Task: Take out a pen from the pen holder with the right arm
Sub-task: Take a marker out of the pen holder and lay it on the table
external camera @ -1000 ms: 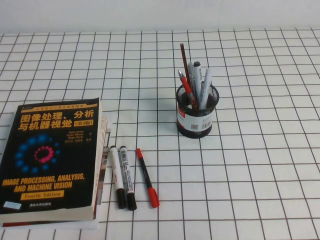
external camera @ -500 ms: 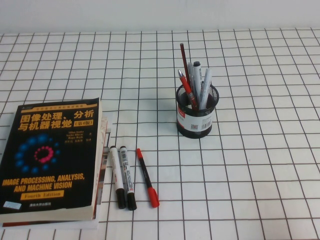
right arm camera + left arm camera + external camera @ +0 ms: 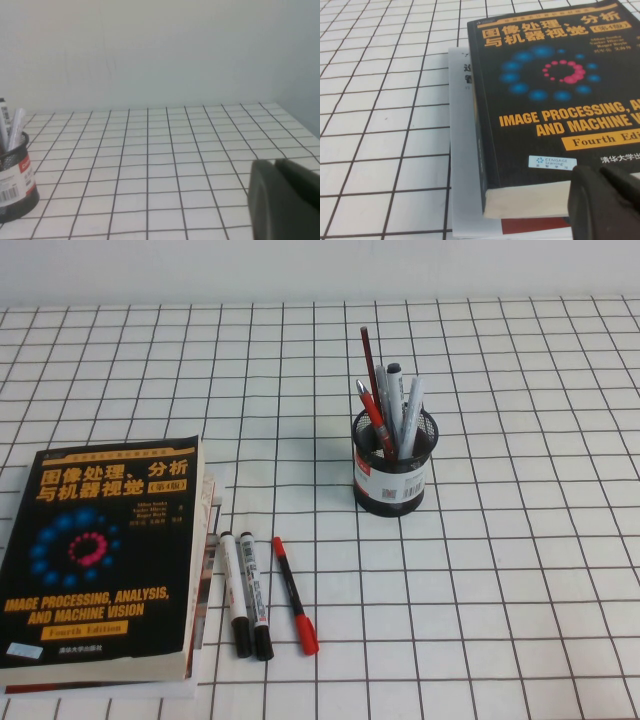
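Left-wrist view: CENGAGE book (image 3: 545,100) under left jaws; right jaws near holder (image 3: 15,185)

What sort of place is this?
Likely a study-desk mock-up: white gridded tabletop, mesh pen holder of pens, textbook with markers beside it. Left gripper hangs over the textbook; right gripper, shut, sits apart from the holder.

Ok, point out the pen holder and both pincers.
pen holder (image 3: 390,478): high view, labelled mesh wall.
right pincer (image 3: 282,180): right wrist view, dark tip above the table (image 3: 165,170).
left pincer (image 3: 606,182): left wrist view, dark tip near the book (image 3: 545,115).

A black book (image 3: 100,560) lies beside two markers (image 3: 254,592) and a red pen (image 3: 294,595).
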